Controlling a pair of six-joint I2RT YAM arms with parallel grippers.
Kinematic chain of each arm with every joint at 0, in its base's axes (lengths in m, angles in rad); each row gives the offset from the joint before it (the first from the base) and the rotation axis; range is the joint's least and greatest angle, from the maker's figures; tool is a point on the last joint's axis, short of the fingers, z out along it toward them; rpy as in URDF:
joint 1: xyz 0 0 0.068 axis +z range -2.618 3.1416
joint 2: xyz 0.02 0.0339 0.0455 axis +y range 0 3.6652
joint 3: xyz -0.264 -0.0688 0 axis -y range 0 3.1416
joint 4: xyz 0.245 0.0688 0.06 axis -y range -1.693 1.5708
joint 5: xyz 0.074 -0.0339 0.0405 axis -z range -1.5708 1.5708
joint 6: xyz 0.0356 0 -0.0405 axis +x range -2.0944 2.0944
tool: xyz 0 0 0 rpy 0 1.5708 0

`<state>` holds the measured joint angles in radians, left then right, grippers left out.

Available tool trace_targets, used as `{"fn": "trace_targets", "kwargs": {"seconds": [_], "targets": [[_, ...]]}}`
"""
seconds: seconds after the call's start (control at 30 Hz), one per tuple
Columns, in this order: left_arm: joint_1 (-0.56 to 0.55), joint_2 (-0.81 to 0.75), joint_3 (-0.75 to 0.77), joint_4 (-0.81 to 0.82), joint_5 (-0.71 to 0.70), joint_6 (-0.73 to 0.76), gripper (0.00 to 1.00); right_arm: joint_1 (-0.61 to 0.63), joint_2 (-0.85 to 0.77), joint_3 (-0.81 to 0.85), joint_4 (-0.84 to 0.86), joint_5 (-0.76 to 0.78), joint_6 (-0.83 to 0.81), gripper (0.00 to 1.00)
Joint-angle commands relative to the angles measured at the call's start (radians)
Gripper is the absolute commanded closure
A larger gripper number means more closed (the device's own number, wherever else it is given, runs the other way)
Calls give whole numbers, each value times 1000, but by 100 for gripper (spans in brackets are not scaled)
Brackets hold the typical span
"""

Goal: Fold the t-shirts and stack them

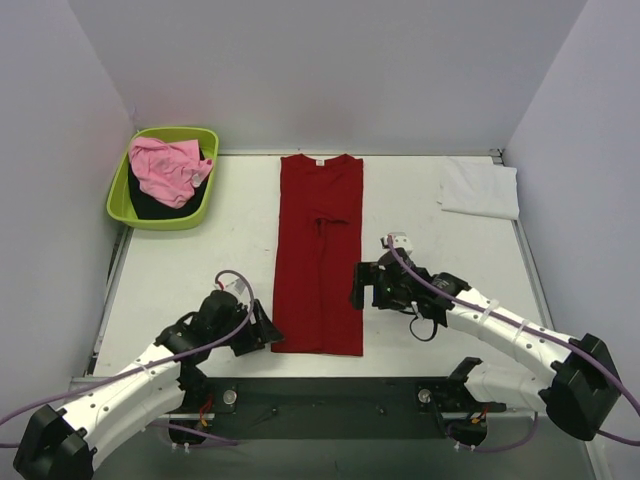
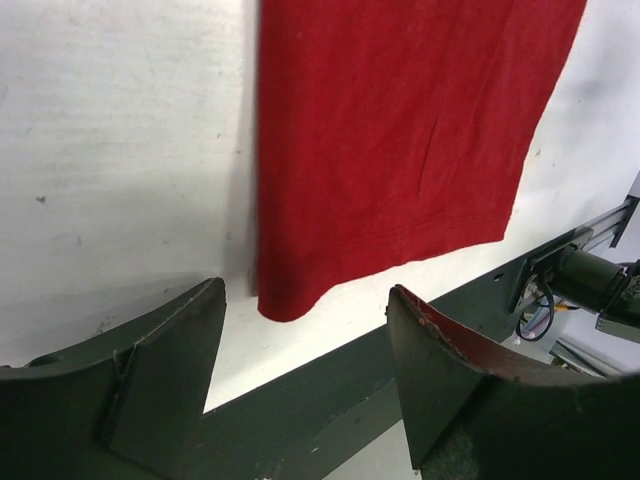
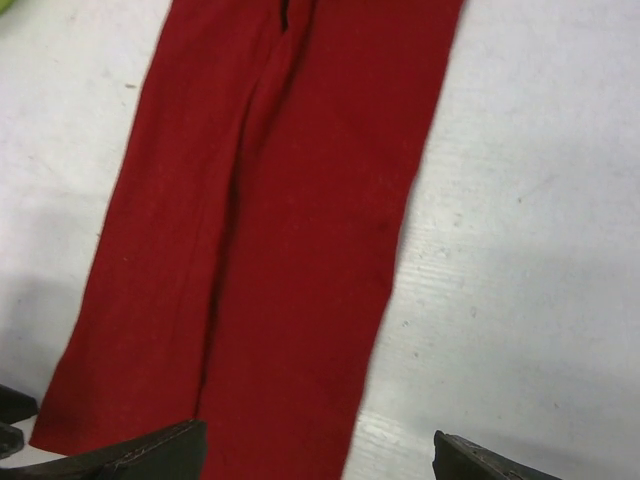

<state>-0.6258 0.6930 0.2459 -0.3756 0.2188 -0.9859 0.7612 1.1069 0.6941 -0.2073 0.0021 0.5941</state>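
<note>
The left fingers (image 2: 170, 370) and right fingers (image 3: 130, 455) are standing spread, gripping nothing. For a clean crosswise fold, each should be pinching a hem corner through every layer and lifting evenly. The deep red cloth t-shirt (image 1: 320, 255) is lying as a long strip on the white worktop (image 1: 200, 270). Its near left corner is sitting between the left fingers, while the right fingers are seemingly straddling its right edge.

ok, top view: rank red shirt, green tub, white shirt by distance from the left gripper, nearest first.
1. Red shirt, just beside it, centre.
2. Green tub, far left corner.
3. White shirt, far right corner.
</note>
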Motion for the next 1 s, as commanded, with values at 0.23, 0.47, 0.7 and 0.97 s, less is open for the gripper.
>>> {"fn": "trace_targets", "kwargs": {"seconds": [0.23,0.47,0.7,0.97], "targets": [[-22,69,-50,55,-102,-63,28,58,-67,-80,-3,24,65,5],[-32,206,-50,153,-107,-66,38,79,-131,-145,-6,29,105,5],[-46,260,-34,188,-113,-62,71,82,-163,-179,-12,30,125,5],[-68,290,-13,227,-114,-65,100,115,-159,-252,29,21,232,8]]}}
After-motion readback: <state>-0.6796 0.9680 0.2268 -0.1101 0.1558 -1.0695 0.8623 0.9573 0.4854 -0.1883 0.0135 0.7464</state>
